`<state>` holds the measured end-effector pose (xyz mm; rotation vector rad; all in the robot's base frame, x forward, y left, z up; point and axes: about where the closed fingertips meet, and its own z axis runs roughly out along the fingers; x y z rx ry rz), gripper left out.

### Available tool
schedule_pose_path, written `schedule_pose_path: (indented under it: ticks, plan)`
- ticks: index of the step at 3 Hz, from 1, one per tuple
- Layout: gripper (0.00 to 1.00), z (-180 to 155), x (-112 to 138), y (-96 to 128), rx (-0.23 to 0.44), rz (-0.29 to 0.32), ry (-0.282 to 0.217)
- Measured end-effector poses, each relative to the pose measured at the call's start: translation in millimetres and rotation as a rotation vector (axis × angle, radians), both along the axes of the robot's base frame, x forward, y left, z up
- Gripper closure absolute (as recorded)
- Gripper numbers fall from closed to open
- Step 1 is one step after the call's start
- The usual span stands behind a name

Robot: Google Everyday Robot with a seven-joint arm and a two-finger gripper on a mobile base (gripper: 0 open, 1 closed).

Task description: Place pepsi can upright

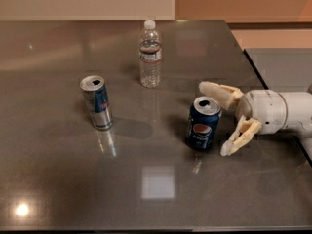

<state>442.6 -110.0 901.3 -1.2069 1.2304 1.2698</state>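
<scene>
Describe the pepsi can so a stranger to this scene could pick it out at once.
On the grey table, look right, beside the open gripper. The pepsi can stands upright: wide, dark blue, round red-white-blue logo, unlike the slimmer blue-and-silver can and the bottle.

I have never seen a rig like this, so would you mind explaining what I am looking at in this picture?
This is a single camera view looking down at a grey table; where the camera is mounted is not on record. The white shape coming in from the right is a robot arm, which ends in a two-finger gripper. The gripper is open, with its fingers spread to either side of the pepsi can, which stands upright on the table. Nothing is held. Further left stands a slimmer blue-and-silver can, also upright, and at the back a clear water bottle with its cap on.
</scene>
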Motion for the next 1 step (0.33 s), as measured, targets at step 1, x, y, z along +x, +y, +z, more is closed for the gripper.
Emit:
schedule_pose_path:
  ticks: [1]
  plan:
    - [0.0, 0.0, 0.0, 0.1, 0.0, 0.0, 0.0]
